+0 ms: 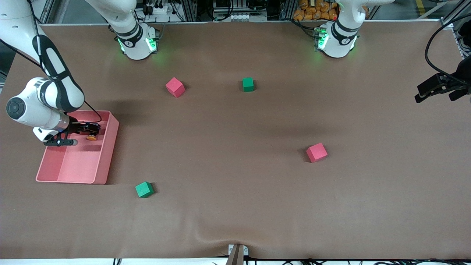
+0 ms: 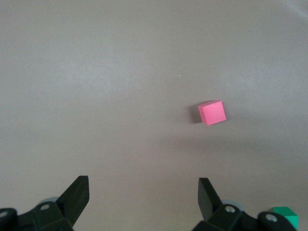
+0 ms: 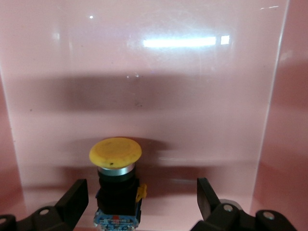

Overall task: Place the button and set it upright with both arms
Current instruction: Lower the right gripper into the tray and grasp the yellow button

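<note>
The button (image 1: 91, 138), a black body with a round orange-yellow cap, sits in the pink tray (image 1: 109, 147), in the part farther from the front camera. My right gripper (image 1: 89, 131) is down in that part, open, with a finger on either side of the button and neither touching it. In the right wrist view the button (image 3: 115, 185) sits between the open fingertips (image 3: 77, 195) of the right gripper (image 3: 143, 188), cap pointing away from the wrist. My left gripper (image 1: 438, 92) waits open and empty above the table's left-arm end; it also shows in the left wrist view (image 2: 143, 187).
Two red cubes (image 1: 174, 87) (image 1: 317, 152) and two green cubes (image 1: 248, 84) (image 1: 144, 189) lie scattered on the brown table. The left wrist view shows a red cube (image 2: 211, 113) and a green cube's corner (image 2: 285, 215). The tray walls close in around the right gripper.
</note>
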`<state>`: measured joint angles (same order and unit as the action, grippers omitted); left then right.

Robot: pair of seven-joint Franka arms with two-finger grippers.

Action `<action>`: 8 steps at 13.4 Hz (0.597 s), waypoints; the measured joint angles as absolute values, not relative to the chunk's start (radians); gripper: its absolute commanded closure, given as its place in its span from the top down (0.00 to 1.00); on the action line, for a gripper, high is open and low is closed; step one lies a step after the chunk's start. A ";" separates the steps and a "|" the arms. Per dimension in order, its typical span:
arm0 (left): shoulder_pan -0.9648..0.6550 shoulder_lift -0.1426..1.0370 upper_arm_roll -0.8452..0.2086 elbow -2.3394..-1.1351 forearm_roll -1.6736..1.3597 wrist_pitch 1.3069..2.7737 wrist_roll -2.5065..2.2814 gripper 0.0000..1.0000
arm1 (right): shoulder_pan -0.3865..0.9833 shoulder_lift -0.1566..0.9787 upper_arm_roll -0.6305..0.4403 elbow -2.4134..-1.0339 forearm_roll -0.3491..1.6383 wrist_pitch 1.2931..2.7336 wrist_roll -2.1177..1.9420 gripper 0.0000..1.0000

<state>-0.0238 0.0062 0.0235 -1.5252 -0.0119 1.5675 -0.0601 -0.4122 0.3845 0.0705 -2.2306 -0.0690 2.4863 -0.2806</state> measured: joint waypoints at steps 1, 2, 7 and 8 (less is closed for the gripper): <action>-0.024 0.006 0.024 -1.525 -0.012 1.568 -0.060 1.00 | -0.412 0.386 0.070 -2.231 -0.069 2.487 -0.280 1.00; -0.024 0.006 0.024 -1.525 -0.012 1.568 -0.060 1.00 | -0.412 0.387 0.069 -2.231 -0.069 2.488 -0.280 1.00; -0.024 0.006 0.024 -1.525 -0.012 1.568 -0.060 1.00 | -0.412 0.391 0.070 -2.230 -0.069 2.490 -0.280 0.21; -0.024 0.006 0.024 -1.525 -0.012 1.568 -0.060 1.00 | -0.412 0.391 0.070 -2.230 -0.069 2.490 -0.280 0.18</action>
